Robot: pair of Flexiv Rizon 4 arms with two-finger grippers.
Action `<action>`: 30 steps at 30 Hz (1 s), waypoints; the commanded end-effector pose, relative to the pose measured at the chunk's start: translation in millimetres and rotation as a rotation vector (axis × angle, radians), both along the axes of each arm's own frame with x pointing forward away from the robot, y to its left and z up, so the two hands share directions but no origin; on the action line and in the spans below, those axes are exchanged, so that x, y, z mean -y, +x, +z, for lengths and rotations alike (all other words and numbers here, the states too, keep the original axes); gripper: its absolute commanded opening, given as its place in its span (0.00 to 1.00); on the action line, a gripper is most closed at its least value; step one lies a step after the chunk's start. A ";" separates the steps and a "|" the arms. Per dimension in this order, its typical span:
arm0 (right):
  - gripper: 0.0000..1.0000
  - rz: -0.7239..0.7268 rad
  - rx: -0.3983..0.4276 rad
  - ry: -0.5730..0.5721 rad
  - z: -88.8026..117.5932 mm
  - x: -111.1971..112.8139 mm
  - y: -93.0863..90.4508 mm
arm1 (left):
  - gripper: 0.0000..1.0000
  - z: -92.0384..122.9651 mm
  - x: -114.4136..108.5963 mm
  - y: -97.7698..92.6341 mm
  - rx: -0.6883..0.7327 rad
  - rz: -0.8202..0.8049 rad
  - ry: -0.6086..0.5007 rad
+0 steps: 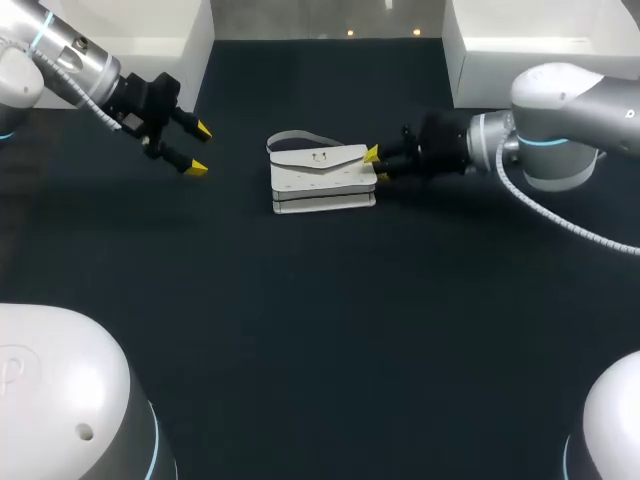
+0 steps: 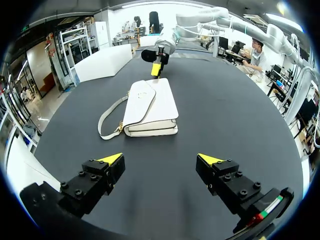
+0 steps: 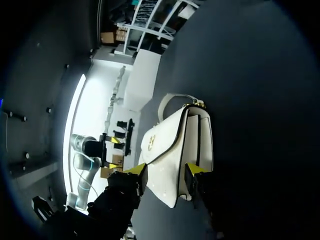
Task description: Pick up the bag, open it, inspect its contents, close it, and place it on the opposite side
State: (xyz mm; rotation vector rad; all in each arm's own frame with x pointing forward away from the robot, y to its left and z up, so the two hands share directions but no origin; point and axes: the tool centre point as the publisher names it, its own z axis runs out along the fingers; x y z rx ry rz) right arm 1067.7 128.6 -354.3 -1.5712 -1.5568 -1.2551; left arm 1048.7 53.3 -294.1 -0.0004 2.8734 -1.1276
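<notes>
A white handbag (image 1: 320,180) lies flat on the dark table (image 1: 330,340), flap closed, its strap (image 1: 295,137) looped behind it. My right gripper (image 1: 376,166) is at the bag's right end, its yellow tips a little apart on either side of it. In the right wrist view the bag (image 3: 170,145) runs out ahead from between that gripper's (image 3: 166,172) fingers, and no firm pinch shows. My left gripper (image 1: 200,148) hangs wide open to the bag's left, well clear of it. From the left wrist the bag (image 2: 155,105) lies ahead of the open gripper (image 2: 161,159), with the right gripper (image 2: 156,70) at its far end.
White boxes stand at the back left (image 1: 150,30) and the back right (image 1: 540,40). My arms' white bases (image 1: 60,400) fill the front corners. Bare dark table stretches in front of the bag.
</notes>
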 end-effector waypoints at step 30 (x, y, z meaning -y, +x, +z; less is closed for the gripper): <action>1.00 0.376 0.415 -0.647 98.1 9.3 -24.6 | 1.00 -1.4 -0.1 1.7 0.000 -0.002 -0.003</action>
